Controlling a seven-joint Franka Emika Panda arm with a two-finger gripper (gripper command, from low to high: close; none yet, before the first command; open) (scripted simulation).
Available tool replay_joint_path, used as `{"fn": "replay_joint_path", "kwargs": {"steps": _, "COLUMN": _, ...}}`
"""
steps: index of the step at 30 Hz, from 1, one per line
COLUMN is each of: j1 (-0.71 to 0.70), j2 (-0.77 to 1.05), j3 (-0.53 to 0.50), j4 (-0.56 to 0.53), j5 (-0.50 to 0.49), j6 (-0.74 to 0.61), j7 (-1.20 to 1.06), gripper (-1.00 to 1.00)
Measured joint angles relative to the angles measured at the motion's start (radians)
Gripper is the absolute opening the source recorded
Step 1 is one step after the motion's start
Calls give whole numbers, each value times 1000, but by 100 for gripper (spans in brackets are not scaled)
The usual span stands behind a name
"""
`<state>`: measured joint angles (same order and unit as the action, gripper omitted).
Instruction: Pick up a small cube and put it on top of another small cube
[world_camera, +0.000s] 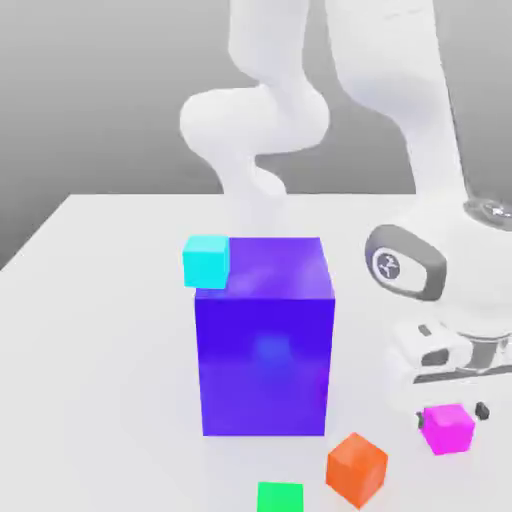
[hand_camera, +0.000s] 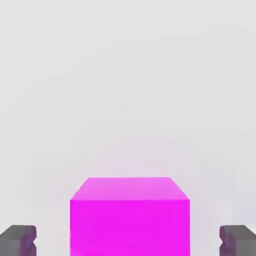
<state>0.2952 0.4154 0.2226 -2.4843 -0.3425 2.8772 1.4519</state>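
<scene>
A small magenta cube (world_camera: 447, 428) rests on the white table at the exterior view's right. My gripper (world_camera: 453, 413) has come down over it, with one finger on each side. In the hand view the magenta cube (hand_camera: 130, 220) sits centred between the two dark fingertips (hand_camera: 18, 240), and a gap of bare table shows on each side, so the jaws are open and not touching it. Other small cubes lie nearby: an orange one (world_camera: 356, 468), a green one (world_camera: 280, 497) at the front edge, and a cyan one (world_camera: 206, 260) farther back.
A big blue-violet block (world_camera: 264, 340) stands in the middle of the table, to the exterior view's left of my gripper. The cyan cube sits on its top near the front left corner. The white arm rises behind the block.
</scene>
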Motion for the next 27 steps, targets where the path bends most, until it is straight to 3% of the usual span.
{"fn": "replay_joint_path", "kwargs": {"steps": 5, "j1": 2, "j2": 4, "j3": -2, "j4": 1, "j5": -4, "j6": 4, "j7": 3, "gripper": -100}}
{"fn": "replay_joint_path", "kwargs": {"steps": 10, "j1": -68, "j2": -153, "j3": 91, "j4": -36, "j5": 125, "j6": -113, "j7": -93, "gripper": -100}}
{"fn": "replay_joint_path", "kwargs": {"steps": 19, "j1": -317, "j2": -196, "j3": -92, "j4": 123, "j5": 286, "j6": -298, "j7": -94, "gripper": -100}}
{"fn": "replay_joint_path", "kwargs": {"steps": 23, "j1": -337, "j2": -82, "j3": -133, "j4": 152, "j5": 280, "j6": -212, "j7": -74, "gripper": -100}}
{"fn": "replay_joint_path", "kwargs": {"steps": 24, "j1": -336, "j2": -57, "j3": -137, "j4": 154, "j5": 275, "j6": -190, "j7": -70, "gripper": 100}}
{"fn": "replay_joint_path", "kwargs": {"steps": 27, "j1": -336, "j2": -57, "j3": -137, "j4": 154, "j5": 275, "j6": -189, "j7": -70, "gripper": 100}}
